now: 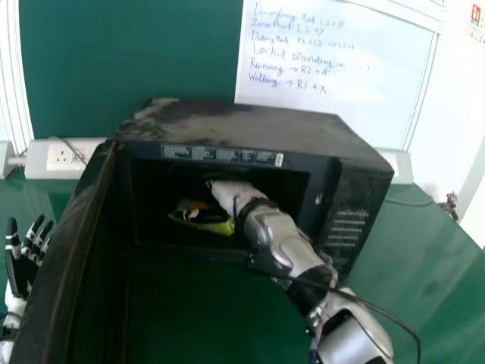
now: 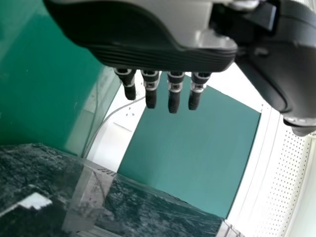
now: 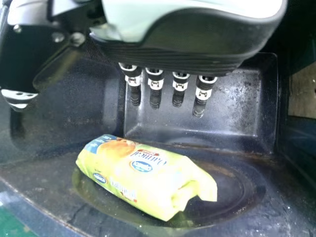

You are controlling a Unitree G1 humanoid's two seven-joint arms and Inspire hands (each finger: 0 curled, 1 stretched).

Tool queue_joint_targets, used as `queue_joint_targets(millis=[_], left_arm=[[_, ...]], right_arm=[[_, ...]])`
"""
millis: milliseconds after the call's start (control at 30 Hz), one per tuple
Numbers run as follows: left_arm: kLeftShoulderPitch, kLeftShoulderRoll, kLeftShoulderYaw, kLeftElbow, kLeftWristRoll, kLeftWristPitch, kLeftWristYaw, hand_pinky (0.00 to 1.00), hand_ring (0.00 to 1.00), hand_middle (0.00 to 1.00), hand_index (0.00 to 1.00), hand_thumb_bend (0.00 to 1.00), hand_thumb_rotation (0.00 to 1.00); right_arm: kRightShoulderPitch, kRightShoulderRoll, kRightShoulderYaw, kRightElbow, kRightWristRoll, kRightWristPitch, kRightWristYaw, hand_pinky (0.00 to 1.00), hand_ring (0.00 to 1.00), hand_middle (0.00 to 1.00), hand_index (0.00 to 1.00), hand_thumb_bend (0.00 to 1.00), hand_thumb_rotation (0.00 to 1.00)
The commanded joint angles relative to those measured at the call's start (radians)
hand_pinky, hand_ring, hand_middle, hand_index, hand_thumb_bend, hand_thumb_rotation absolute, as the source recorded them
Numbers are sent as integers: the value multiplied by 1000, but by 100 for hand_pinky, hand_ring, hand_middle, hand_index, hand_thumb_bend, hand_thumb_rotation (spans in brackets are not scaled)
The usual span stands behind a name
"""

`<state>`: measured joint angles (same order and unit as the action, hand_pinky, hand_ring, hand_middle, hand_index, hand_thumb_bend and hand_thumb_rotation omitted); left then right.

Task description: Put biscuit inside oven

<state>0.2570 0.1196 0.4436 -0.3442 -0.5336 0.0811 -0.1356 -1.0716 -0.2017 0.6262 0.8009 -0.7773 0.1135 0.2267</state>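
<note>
Biscuit pkt (image 3: pixel 143 177) lies on its side on the floor of the oven (image 1: pixel 250 121), fully inside by my reading, so the placing looks done; next step = R arm out, then door shut. My R hand (image 3: pixel 173 44) is in the cavity w/ fingers straight and apart, nothing held, clear of the pkt. My L hand (image 1: pixel 23 258), also w/ fingers extended, is outside, beside the open door (image 1: pixel 72 250). Risks: (1) if I drop the wrist on exit, fingertips could catch the wrapper & drag the pkt toward the opening; (2) knuckles or forearm could knock the oven frame and shift it; (3) loose black cable (image 1: pixel 386 311) at R arm may snag; (4) closing too early would trap the arm.
</note>
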Motion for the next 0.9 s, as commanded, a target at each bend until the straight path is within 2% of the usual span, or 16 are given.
queue_joint_targets(millis=[0, 333, 400, 667, 867], left_arm=[[-14, 6, 4, 10, -11, -5, -8, 84, 89, 91, 95, 97, 62], [-22, 2, 6, 15, -12, -2, -5, 83, 89, 90, 94, 98, 61], [-24, -1, 6, 14, -16, 1, -2, 83, 89, 90, 94, 99, 60], [-30, 11, 10, 31, -7, -5, -12, 84, 89, 90, 94, 98, 62], [-40, 18, 18, 51, -18, -11, -26, 84, 89, 91, 94, 97, 61]], right_arm=[[31, -23, -5, -43, -7, 4, 10, 93, 100, 100, 100, 100, 77], [136, -113, -14, -254, -26, -13, 56, 92, 100, 100, 100, 100, 80], [165, -135, -27, -306, -26, -25, 47, 89, 99, 100, 100, 100, 78], [267, -227, -103, -465, -12, -100, 21, 77, 90, 95, 96, 99, 76], [343, -252, -205, -545, 83, -141, 36, 79, 88, 92, 95, 96, 73]])
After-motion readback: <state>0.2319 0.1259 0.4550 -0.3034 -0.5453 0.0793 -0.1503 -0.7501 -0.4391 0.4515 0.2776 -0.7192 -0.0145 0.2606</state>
